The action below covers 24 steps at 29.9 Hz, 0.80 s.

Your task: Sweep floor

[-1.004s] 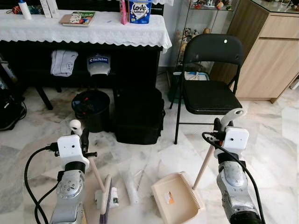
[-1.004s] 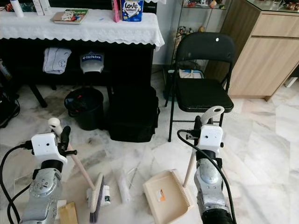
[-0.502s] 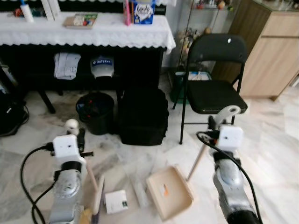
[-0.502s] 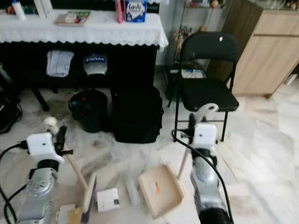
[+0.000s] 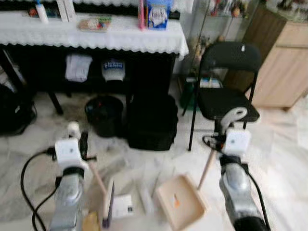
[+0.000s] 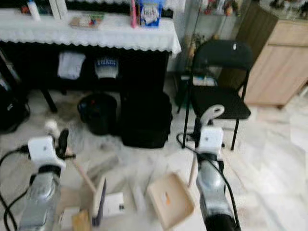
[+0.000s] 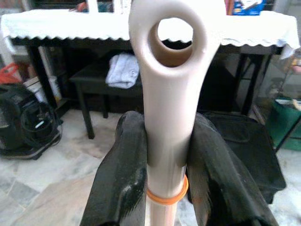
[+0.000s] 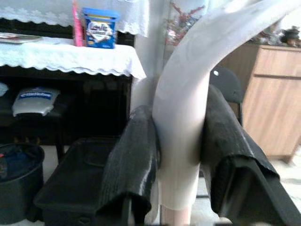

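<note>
- We see the left gripper pinching the broom handle, brush head on the marble floor beside a white box.
- We see the right gripper clamped on the dustpan handle, pan resting on the floor.

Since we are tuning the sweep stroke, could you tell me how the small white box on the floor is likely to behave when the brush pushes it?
The white box lies flat on smooth marble beside the brush head, so it will probably slide rather than roll or tip. It looks like thin card, so likely light. The left gripper clamps the brush handle firmly, so a gentle push towards the dustpan should do.
</note>
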Available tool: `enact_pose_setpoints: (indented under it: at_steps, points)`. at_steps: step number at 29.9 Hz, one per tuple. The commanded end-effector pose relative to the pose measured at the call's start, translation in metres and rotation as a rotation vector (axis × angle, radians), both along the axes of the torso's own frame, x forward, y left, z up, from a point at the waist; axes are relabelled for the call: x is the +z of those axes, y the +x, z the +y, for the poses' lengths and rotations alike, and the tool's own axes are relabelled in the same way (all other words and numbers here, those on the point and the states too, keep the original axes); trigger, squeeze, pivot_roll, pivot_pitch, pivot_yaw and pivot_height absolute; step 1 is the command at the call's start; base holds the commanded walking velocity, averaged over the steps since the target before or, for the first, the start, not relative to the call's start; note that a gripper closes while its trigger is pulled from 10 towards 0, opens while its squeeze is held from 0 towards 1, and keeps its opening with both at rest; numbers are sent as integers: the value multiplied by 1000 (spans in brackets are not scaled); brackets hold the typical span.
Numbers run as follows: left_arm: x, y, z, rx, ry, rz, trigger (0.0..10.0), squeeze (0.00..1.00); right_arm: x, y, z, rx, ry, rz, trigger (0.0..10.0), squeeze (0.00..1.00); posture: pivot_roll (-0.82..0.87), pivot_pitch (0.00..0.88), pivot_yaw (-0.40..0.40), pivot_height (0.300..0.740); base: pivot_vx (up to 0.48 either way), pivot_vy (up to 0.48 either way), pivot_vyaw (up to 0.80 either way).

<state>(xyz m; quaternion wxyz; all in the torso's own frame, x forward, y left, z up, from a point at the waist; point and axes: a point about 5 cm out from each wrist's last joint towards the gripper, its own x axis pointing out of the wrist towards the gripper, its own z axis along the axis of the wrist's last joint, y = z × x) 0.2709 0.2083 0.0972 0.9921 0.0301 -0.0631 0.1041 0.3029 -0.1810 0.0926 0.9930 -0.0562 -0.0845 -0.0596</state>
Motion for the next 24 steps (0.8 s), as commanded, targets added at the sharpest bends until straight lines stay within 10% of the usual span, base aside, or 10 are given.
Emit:
enact_pose_setpoints:
  at_steps: [1,24]
  points:
    - [10,3,-4,-17,10,-44,10000,0,7,1,-6,-14,-2,-33,10000,0,-20,0,-29,740,0,0,0]
    - [9,2,-5,-10,8,-49,10000,0,8,2,-8,-9,-10,-33,10000,0,-21,0,-34,740,0,-227,0]
